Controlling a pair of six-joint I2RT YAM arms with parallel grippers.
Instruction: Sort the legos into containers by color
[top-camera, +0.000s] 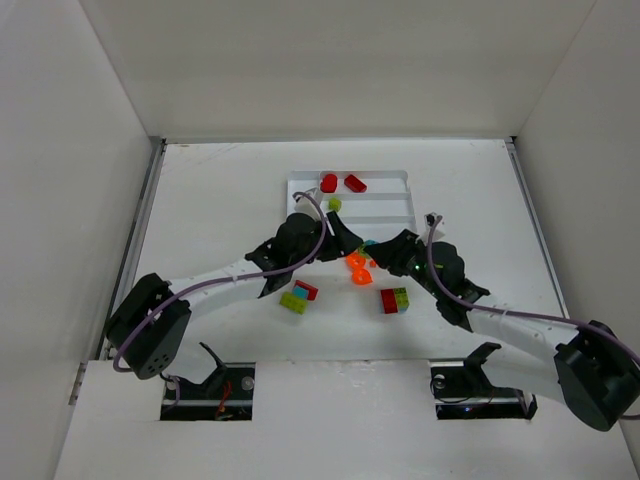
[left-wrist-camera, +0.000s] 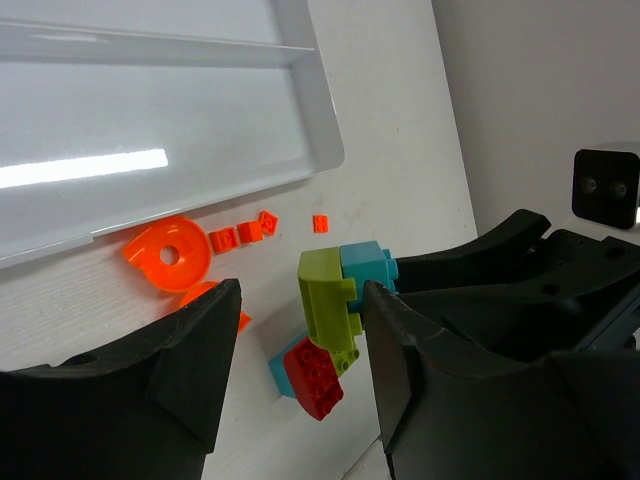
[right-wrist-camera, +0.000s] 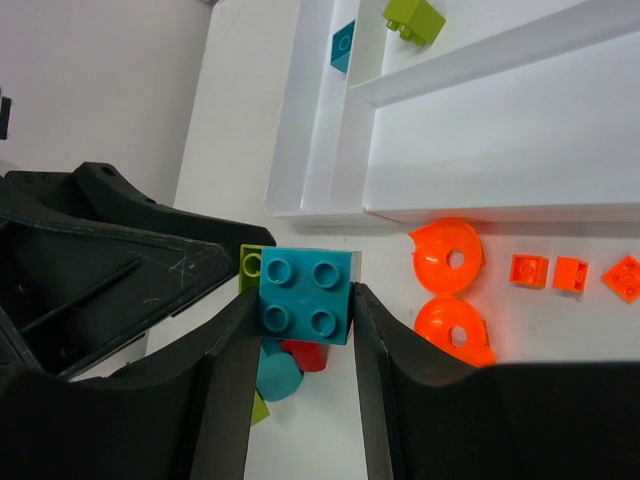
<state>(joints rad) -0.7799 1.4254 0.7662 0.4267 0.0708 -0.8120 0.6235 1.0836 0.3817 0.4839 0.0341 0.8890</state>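
Note:
My right gripper (right-wrist-camera: 303, 320) is shut on a teal-blue 2x2 brick (right-wrist-camera: 305, 295) with a lime green brick (right-wrist-camera: 249, 263) stuck to its side, held above the table. My left gripper (left-wrist-camera: 300, 335) is open, its jaws either side of that lime brick (left-wrist-camera: 328, 300) and teal brick (left-wrist-camera: 368, 266); the lime brick lies close to one finger (left-wrist-camera: 400, 350). The grippers meet just below the white tray (top-camera: 400, 178). The tray holds two red bricks (top-camera: 340, 183), a lime brick (right-wrist-camera: 414, 18) and a teal piece (right-wrist-camera: 343, 47).
Two round orange pieces (right-wrist-camera: 447, 258) and four tiny orange bricks (right-wrist-camera: 571, 274) lie by the tray's near edge. A red, teal and lime cluster (top-camera: 298, 296) lies on the table left, a red and lime pair (top-camera: 395, 300) right. White walls enclose the table.

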